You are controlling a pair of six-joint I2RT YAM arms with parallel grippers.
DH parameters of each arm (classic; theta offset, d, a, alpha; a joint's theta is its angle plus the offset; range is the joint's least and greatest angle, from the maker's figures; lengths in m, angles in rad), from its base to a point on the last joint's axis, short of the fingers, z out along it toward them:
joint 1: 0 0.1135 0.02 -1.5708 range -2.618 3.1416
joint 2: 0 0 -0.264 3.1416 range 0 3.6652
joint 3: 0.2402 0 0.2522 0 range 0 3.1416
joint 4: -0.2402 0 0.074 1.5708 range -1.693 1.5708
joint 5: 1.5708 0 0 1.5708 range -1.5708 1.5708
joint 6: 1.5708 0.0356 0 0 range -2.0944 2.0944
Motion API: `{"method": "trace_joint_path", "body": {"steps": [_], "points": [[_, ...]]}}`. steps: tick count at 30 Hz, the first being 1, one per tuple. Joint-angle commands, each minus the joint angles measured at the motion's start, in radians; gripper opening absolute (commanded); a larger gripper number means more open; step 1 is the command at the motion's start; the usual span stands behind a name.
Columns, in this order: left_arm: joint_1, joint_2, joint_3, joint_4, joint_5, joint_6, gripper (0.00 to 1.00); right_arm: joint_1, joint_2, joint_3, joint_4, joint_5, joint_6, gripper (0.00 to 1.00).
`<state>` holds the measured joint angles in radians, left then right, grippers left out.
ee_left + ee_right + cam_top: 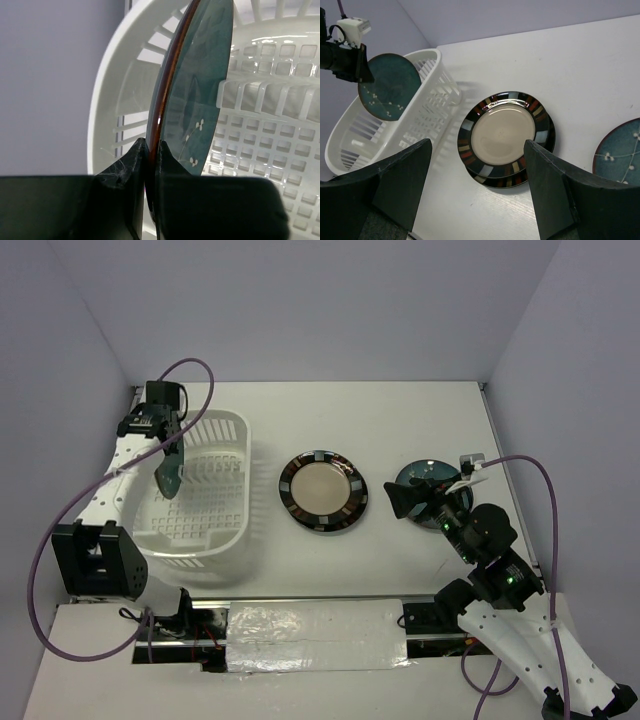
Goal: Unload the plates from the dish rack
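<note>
1. The left gripper (150, 162) is clamped on the rim of a teal plate (200, 90). It holds the plate on edge over the left end of the dish rack (235, 440), with the rack's wall and dividers crowding right beside it.
2. Lower right, the right gripper (403, 500) hangs wide open and holds nothing, partly covering a second teal plate (620, 150).
3. Count: two teal plates and one black-rimmed plate (502, 132) flat mid-counter (400, 420), seemingly atop another.
4. The rack is white slotted plastic with a grid floor. The plates are round and glossy, and the teal ones carry pale specks.
</note>
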<state>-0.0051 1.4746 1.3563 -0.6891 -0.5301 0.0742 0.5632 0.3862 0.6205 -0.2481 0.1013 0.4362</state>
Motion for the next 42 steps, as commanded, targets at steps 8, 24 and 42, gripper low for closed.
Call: {"method": "trace_joint_path", "body": {"steps": [8,24,42], "points": [[0.001,-0.100,0.152,0.198,0.039,0.170,0.00,0.003,0.011,-0.001,0.020,0.000,-0.011,0.82],[-0.087,-0.148,0.495,0.078,0.407,-0.381,0.00,0.004,-0.013,-0.053,0.140,-0.204,-0.044,0.83],[-0.616,-0.464,-0.225,0.977,0.981,-0.829,0.00,0.004,-0.230,-0.173,0.294,-0.223,-0.011,0.83]]}}
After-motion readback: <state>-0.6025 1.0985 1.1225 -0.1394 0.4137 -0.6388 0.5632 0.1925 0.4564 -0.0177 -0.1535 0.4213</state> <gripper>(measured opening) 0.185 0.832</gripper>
